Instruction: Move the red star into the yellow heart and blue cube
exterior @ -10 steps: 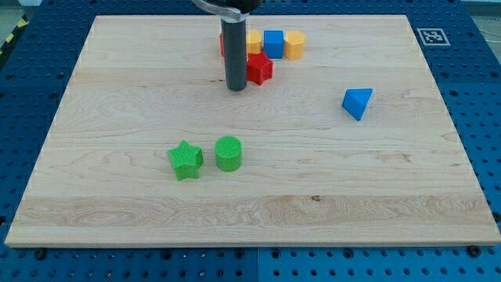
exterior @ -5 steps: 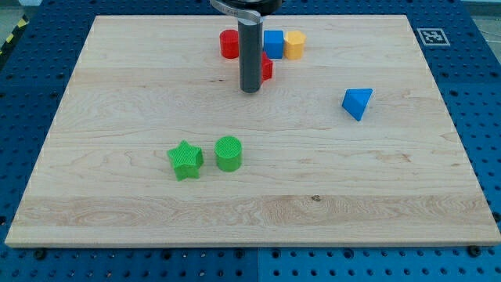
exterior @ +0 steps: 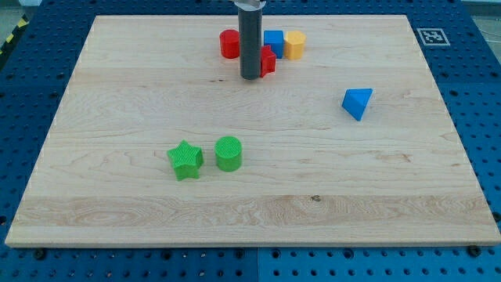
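Note:
My tip (exterior: 250, 76) stands near the view's top, touching the left side of the red star (exterior: 268, 61), which the rod partly hides. The blue cube (exterior: 273, 41) sits just above the star. The yellow heart is hidden behind the rod, between the red cylinder (exterior: 228, 44) and the blue cube. A yellow hexagonal block (exterior: 294, 45) sits right of the blue cube.
A blue triangular block (exterior: 357, 103) lies at the view's right. A green star (exterior: 185, 160) and a green cylinder (exterior: 228, 153) sit side by side lower left of centre. The wooden board (exterior: 117, 94) rests on a blue pegboard table.
The rod moved right, then up toward the cluster. The red star shifted slightly up, closer to the blue cube. The yellow heart is now hidden behind the rod.

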Motion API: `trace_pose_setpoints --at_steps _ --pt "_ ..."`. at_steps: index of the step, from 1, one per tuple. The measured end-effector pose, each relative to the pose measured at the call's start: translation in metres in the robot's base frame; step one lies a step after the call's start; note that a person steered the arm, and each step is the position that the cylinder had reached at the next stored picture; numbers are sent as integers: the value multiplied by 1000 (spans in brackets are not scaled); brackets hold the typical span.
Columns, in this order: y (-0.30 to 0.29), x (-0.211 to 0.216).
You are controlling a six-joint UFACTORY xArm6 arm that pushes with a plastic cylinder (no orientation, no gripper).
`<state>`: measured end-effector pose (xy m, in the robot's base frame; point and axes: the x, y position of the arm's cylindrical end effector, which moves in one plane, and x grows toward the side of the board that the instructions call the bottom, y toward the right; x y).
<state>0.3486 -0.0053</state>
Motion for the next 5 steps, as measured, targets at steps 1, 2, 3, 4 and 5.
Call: trace_pose_setpoints --at_steps 1,2,3,4,5 --pt "0 10" --pt "9 30" --pt "33 53" --pt "55 56" --pt "71 56"
